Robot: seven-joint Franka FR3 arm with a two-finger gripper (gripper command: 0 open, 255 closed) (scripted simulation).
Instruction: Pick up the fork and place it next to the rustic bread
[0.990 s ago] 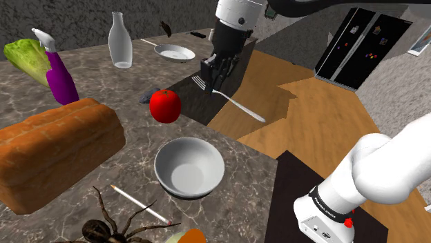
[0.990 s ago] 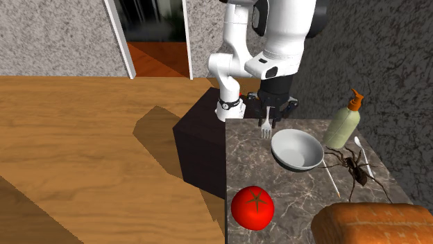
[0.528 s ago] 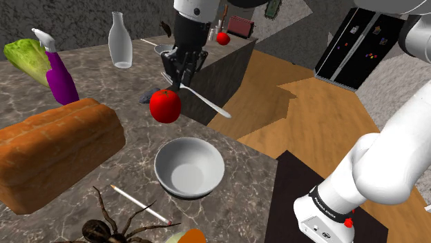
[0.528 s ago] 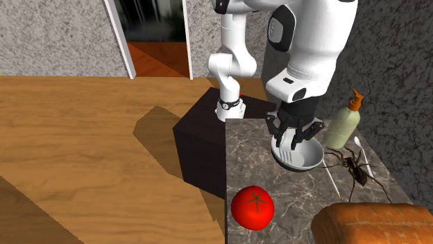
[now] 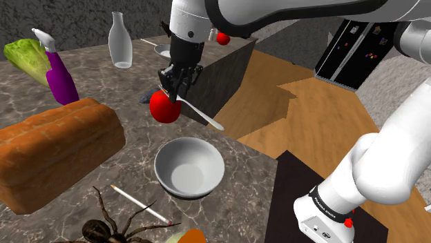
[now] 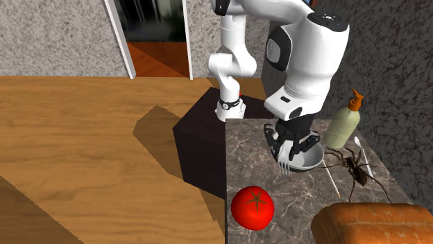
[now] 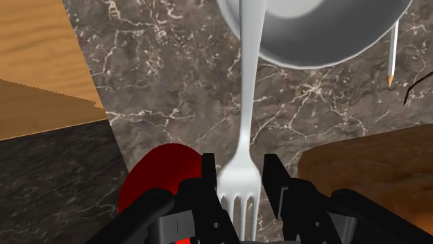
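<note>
A white fork [image 5: 200,112] hangs in the air over the marble counter [image 5: 131,155], and my gripper [image 5: 178,81] is shut on its tine end. Its handle slants down past the counter's edge toward the shoulder view's right. In the wrist view the fingers [image 7: 208,175] clasp the fork [image 7: 244,138] near the tines, and the handle runs out over the bowl [image 7: 312,28]. My gripper [image 6: 288,149] hovers just above the red tomato [image 5: 164,107]. The brown bread loaf [image 5: 55,148] lies at the shoulder view's left, and a corner of the loaf [image 7: 368,159] shows beside my gripper.
A grey bowl [image 5: 188,166] sits in front of the tomato. A pencil [image 5: 138,203] and a spider [image 5: 114,231] lie near the front. A glass bottle [image 5: 119,41], purple spray bottle [image 5: 61,76], lettuce [image 5: 24,59] and a pan [image 5: 162,50] stand behind. A soap dispenser [image 6: 343,121] is beside the bowl.
My gripper has carried the fork toward the shoulder view's left and lower, from over the counter's edge to just above the tomato. The objects on the counter have not moved.
</note>
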